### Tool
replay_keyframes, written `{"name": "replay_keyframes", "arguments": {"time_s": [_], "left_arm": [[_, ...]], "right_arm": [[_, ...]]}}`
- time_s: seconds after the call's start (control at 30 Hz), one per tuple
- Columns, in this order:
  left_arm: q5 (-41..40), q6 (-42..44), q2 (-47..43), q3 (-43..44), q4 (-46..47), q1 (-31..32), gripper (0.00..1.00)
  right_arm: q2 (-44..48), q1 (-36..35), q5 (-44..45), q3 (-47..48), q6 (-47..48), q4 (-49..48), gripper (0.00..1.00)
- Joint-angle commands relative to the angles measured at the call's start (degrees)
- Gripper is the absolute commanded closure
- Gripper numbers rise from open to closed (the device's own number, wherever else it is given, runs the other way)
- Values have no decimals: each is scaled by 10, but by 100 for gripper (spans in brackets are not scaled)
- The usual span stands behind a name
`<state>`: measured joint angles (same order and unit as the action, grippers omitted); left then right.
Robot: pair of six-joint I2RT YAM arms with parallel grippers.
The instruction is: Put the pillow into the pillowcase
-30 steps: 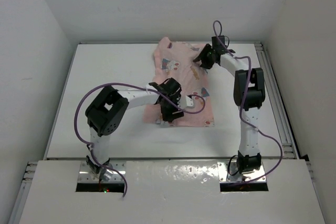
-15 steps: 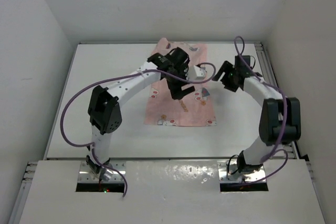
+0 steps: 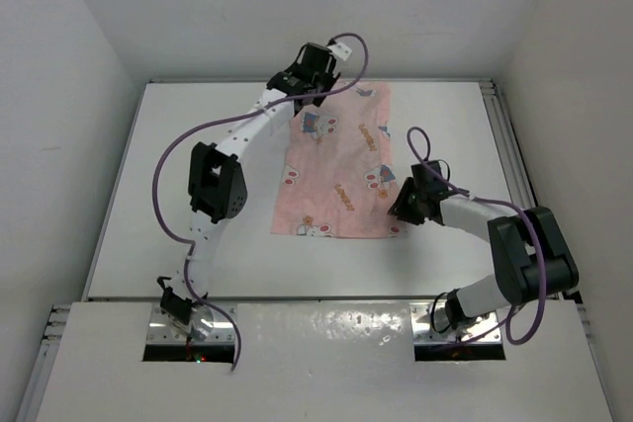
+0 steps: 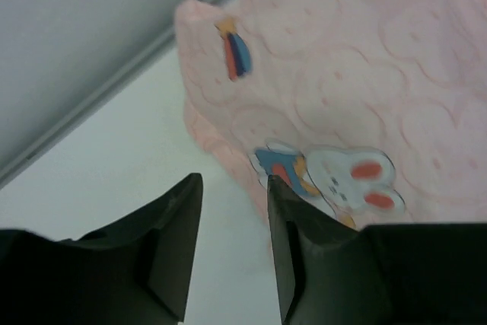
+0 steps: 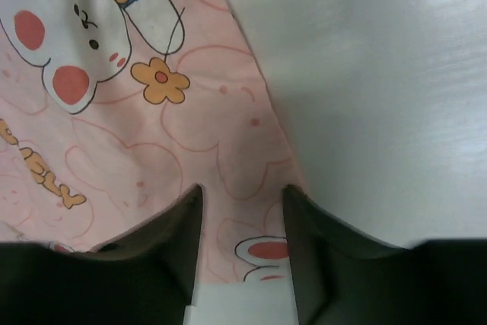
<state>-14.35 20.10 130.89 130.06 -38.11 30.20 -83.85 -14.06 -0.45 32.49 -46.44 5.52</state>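
The pink pillowcase (image 3: 341, 165) with cartoon rabbits lies flat and stretched out on the white table (image 3: 178, 175). The pillow is out of view. My left gripper (image 3: 300, 94) is at the pillowcase's far left corner. In the left wrist view it (image 4: 233, 184) is open over bare table, its right finger at the edge of the pillowcase (image 4: 342, 97). My right gripper (image 3: 401, 210) is at the near right corner. In the right wrist view it (image 5: 242, 192) stands open astride the pillowcase (image 5: 152, 135) edge, with flat cloth beneath the gap.
The back wall (image 3: 297, 7) rises just behind the left gripper. A raised metal rail (image 3: 514, 165) runs along the table's right edge. Purple cables (image 3: 178, 160) loop off both arms. The arm bases sit on a white plate (image 3: 326, 343) at the near edge.
The left arm swung from the middle of the pillowcase to its far left corner. The right arm came from the far right corner to the near right corner. The cloth now lies smoother.
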Motion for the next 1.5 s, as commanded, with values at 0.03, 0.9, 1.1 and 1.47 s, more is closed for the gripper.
{"name": "replay_keyframes", "arguments": {"time_s": [0.03,0.9,1.1,1.47], "left_arm": [[-49,-55,34,39,128,-51,69],[-42,-77,224,38,234,-88,61],[-76,-54,124,-23,218,-91,37],[-105,-86,-65,-76,83,-108,0]], "right_arm": [[-24,18,6,-38,-55,-18,75],[93,37,3,5,18,208,5],[153,99,8,87,99,298,1],[209,185,-25,170,182,377,1]]}}
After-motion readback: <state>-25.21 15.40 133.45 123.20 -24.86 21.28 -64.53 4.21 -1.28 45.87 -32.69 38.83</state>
